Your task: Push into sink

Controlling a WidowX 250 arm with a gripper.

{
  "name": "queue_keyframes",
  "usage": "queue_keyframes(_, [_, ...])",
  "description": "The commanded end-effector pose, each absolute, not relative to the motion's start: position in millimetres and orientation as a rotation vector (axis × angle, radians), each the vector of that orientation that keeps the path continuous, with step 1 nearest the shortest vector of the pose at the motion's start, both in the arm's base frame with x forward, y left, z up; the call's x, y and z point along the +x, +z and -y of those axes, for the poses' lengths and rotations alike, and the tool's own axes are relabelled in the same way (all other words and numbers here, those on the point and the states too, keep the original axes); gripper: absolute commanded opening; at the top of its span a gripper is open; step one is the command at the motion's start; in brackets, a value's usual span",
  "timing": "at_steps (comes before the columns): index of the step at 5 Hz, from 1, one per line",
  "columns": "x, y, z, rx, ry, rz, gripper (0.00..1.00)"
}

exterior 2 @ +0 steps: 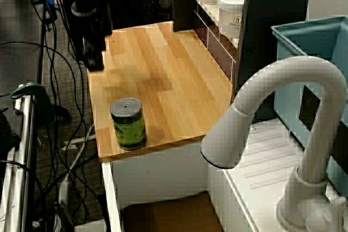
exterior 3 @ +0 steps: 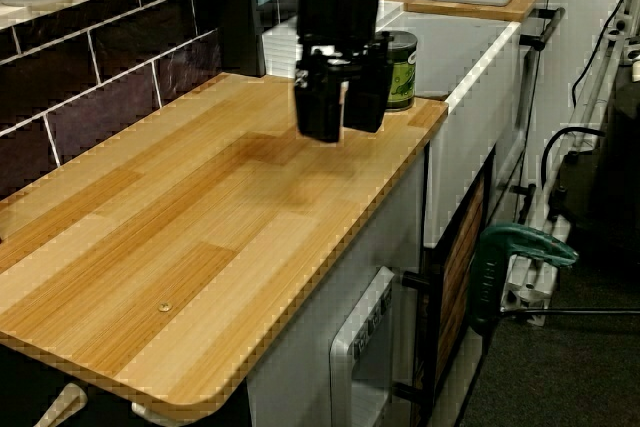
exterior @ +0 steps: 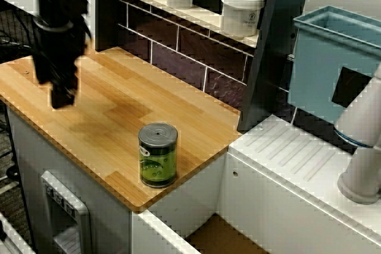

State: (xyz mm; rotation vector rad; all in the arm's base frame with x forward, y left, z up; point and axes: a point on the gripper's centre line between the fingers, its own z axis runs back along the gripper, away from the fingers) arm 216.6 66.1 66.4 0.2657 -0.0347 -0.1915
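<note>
A green can (exterior: 158, 154) stood upright on the wooden counter (exterior: 113, 105), close to the edge that borders the sink (exterior: 286, 165). The black gripper (exterior 3: 340, 115) hung above the counter's middle, well apart from the can and on the side away from the sink. Its two fingers (exterior 3: 320, 107) stood slightly apart with nothing between them, the can beyond them toward the sink.

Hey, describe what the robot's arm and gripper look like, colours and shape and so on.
The arm is black all over, bulky and boxy, and blurred in two views. The gripper is also black: a squarish block on top with two short, thick fingers below it, plus a small pale patch between them. I see no readable markings, and no cables clearly attached to it.
</note>
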Motion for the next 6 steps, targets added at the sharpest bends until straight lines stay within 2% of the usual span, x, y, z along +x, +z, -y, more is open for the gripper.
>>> queue_keyframes(1, [227,58,-26,0.269,-0.211,0.026,1.00])
queue_keyframes(2, [239,52,-8,0.265,-0.234,0.007,1.00])
queue_keyframes(4, [261,63,33,0.238,-0.289,0.019,1.00])
queue_keyframes(5, [267,71,65,0.194,-0.362,0.010,1.00])
queue_keyframes(6, [264,74,114,0.215,-0.441,0.004,1.00])
